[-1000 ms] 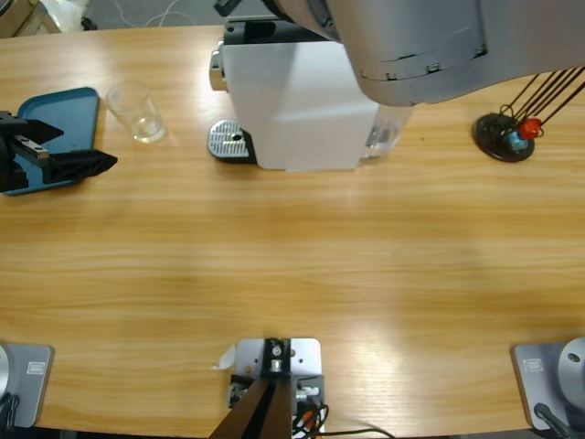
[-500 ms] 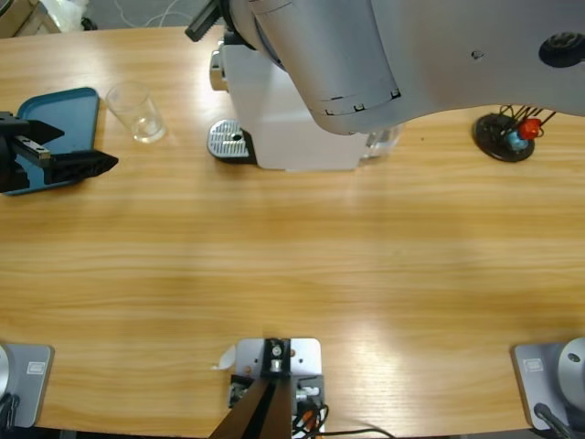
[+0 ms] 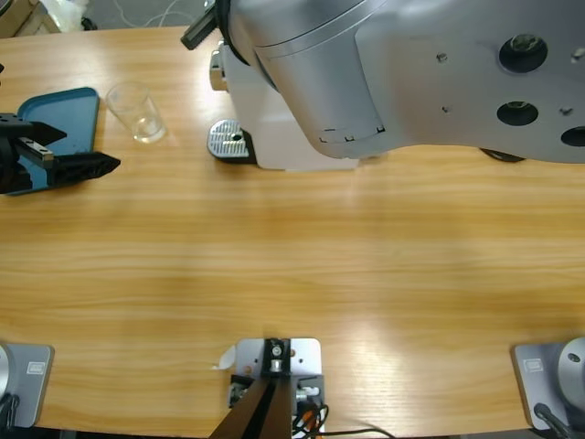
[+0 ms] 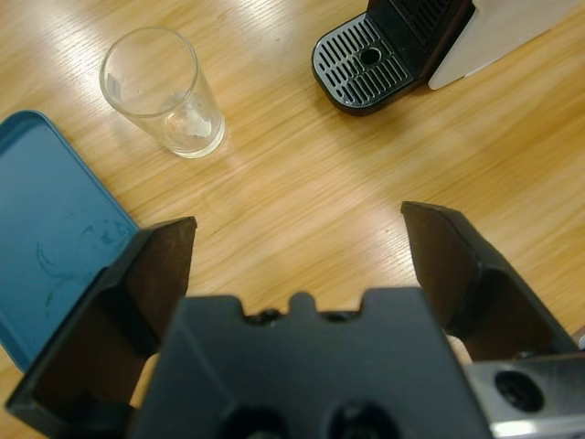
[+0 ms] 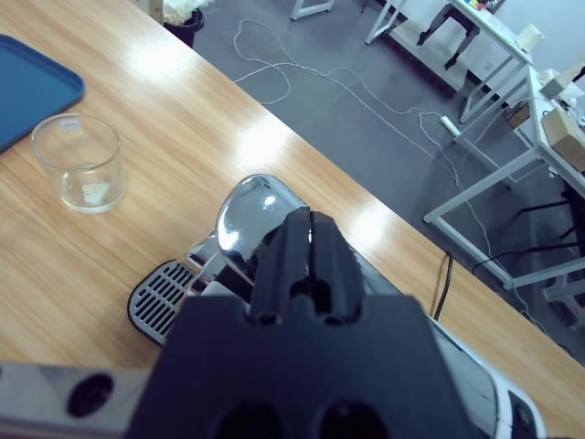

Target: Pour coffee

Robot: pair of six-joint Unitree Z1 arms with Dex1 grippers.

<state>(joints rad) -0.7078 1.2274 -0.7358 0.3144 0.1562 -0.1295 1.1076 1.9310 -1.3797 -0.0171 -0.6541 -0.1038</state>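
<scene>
left gripper (image 4: 297,242) spread, empty | glass (image 4: 164,91) upright, ahead-left of jaws, apart | right gripper (image 5: 309,240) clenched above coffee machine (image 5: 265,229)

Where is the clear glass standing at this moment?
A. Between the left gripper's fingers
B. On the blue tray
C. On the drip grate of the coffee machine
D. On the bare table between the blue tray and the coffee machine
D: the empty glass stands upright on the wooden table, apart from the blue tray on one side and the coffee machine's drip grate on the other; the left gripper is open and holds nothing.
</scene>
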